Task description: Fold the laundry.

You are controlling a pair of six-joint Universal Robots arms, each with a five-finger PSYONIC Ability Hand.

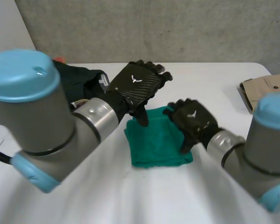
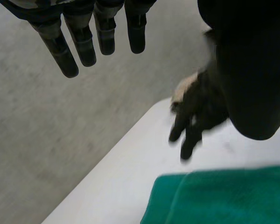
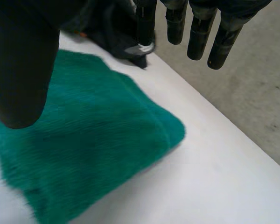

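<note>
A folded green cloth (image 1: 158, 142) lies flat in the middle of the white table (image 1: 214, 79). My left hand (image 1: 135, 86) hovers over the cloth's far left corner, fingers straight and thumb pointing down, holding nothing. My right hand (image 1: 193, 122) is open above the cloth's right edge. In the left wrist view the straight fingers (image 2: 84, 42) stand apart against the grey background, with the green cloth (image 2: 224, 196) at the bottom right and my right hand (image 2: 196, 109) just above it. In the right wrist view the spread fingers (image 3: 198, 35) hang above the green cloth (image 3: 93, 140) and grip nothing.
A pile of dark clothing (image 1: 81, 79) sits at the back left of the table, also seen as the dark garment (image 3: 116, 28) past the cloth. A folded beige garment (image 1: 266, 88) lies at the right edge. The table's far edge (image 2: 126, 140) runs close behind the cloth.
</note>
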